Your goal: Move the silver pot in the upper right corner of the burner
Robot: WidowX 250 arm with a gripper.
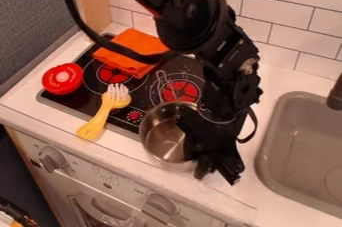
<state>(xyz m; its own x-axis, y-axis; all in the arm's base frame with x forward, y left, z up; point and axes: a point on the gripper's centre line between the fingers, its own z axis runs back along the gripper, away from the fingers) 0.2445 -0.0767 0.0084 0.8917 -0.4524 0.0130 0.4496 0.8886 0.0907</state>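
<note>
Nearest the viewer, the white front panel (133, 183) of the toy kitchen is shown, fitted with grey rotary knobs (52, 159). Above it, the white desk (40, 110) is seen, into which a black glass cooktop (60, 102) is set.

The black two-finger hand (217, 171) is seen hanging low over the front of the desk, with the black jointed arm (200, 26) extended down from the top edge. Whether the hand is clenched, released or grasping the pot cannot be told. The round silver metal pot (162, 138) is located beside the hand, at the front right of the cooktop; its interior is exposed, and its right side is hidden by the hand.

To the left of the pot, a yellow-handled brush with white bristles (102, 114) is laid across the cooktop's front edge, its bristles pointed away from the viewer. At the right, a grey sink basin (294, 146) is recessed into the desk, with a dark faucet (336, 93) at its side.

Farther back, a round red object with a pale centre (63, 78) is placed at the cooktop's left edge. The right red burner (180, 91) is situated just beyond the pot. The left red burner (112, 74) is partly covered by a folded orange cloth (130, 51). The scene is bounded behind by a white tiled wall (294, 18).
</note>
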